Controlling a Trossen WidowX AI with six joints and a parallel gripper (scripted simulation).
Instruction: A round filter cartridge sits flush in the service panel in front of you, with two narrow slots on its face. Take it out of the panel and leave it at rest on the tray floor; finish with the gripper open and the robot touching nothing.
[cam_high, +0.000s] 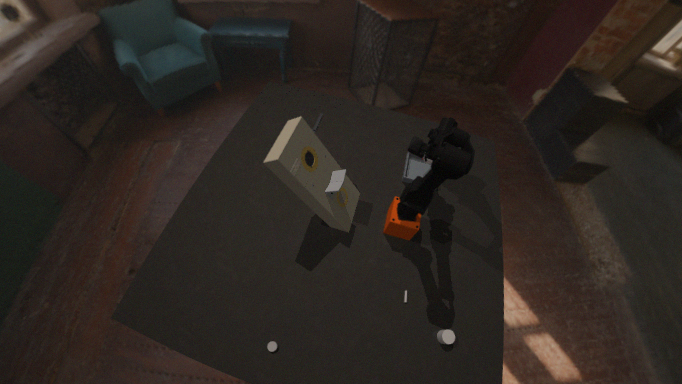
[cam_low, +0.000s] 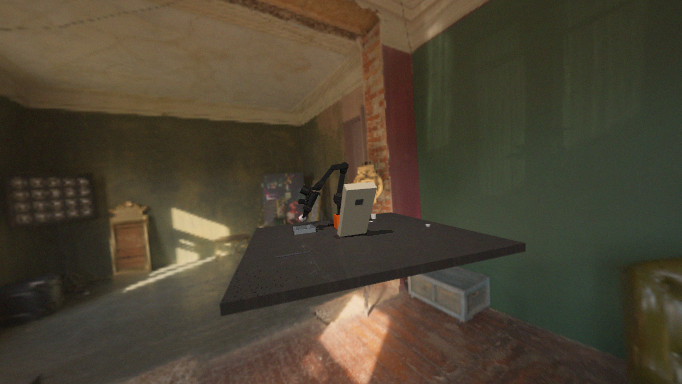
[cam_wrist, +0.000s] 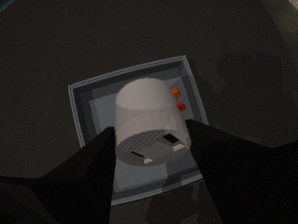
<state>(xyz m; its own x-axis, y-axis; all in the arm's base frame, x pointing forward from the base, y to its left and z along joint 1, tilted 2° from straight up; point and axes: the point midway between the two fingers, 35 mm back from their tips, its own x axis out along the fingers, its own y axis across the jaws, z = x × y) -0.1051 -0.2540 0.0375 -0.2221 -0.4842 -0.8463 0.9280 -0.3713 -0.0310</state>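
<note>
The round, pale filter cartridge (cam_wrist: 146, 107) (cam_low: 302, 218) is out of the service panel. My gripper (cam_wrist: 150, 129) is shut on it, one dark finger on each side. Its slotted face, with two dark slots, points toward the wrist camera, and two small orange-red tabs stick out of its side. The grey tray (cam_wrist: 76, 115) (cam_high: 415, 171) (cam_low: 305, 232) lies below, and the cartridge hangs a little above it, over its inside in the wrist view. The service panel (cam_high: 320, 171) (cam_low: 355, 215) stands tilted, with a dark round opening in a yellow ring. The arm mostly hides the cartridge in the top view.
A white flap (cam_high: 336, 181) juts from the panel's face beside a second yellow ring. The orange arm base (cam_high: 401, 227) stands near panel and tray. A white cylinder (cam_high: 446, 337), a white disc (cam_high: 272, 346), a small white stick (cam_high: 405, 296) and a grey bar (cam_high: 318, 122) lie on the table.
</note>
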